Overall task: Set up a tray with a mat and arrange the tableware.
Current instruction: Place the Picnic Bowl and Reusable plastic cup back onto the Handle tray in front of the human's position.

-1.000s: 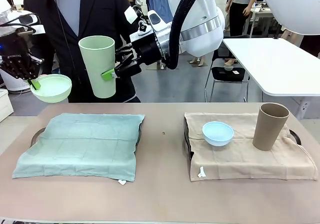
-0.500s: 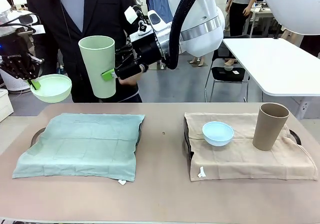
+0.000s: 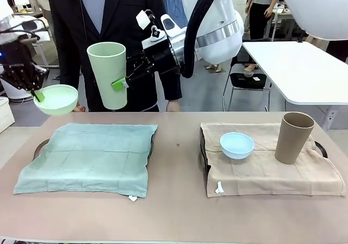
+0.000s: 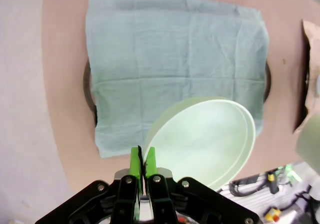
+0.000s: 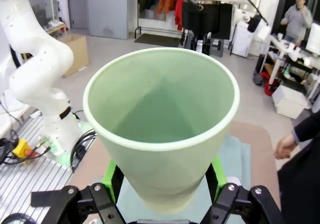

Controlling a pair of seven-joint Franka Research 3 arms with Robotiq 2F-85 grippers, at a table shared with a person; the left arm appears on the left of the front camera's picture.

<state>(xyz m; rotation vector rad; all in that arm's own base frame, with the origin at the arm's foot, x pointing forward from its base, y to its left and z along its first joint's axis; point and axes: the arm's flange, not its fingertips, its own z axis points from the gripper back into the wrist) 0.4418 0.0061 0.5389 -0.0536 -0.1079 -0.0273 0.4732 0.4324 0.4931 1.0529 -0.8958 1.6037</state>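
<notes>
Left gripper pinched tight on rim of green bowl, bowl held in air above left end of green mat. Right gripper clamps green cup around lower wall, upright, above same mat. Blue bowl and brown cup rest on beige mat. Judgement: matte plastic, light, stiff, not fragile; 1-point rim pinch lets bowl tilt; cup safest gripped across its body.

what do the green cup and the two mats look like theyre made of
Green cup: probably matte plastic, with an even pale colour, no gloss and a thin smooth rim. Green mat and beige mat: woven cloth, showing fold creases, soft draped edges and a small sewn tag each.
</notes>
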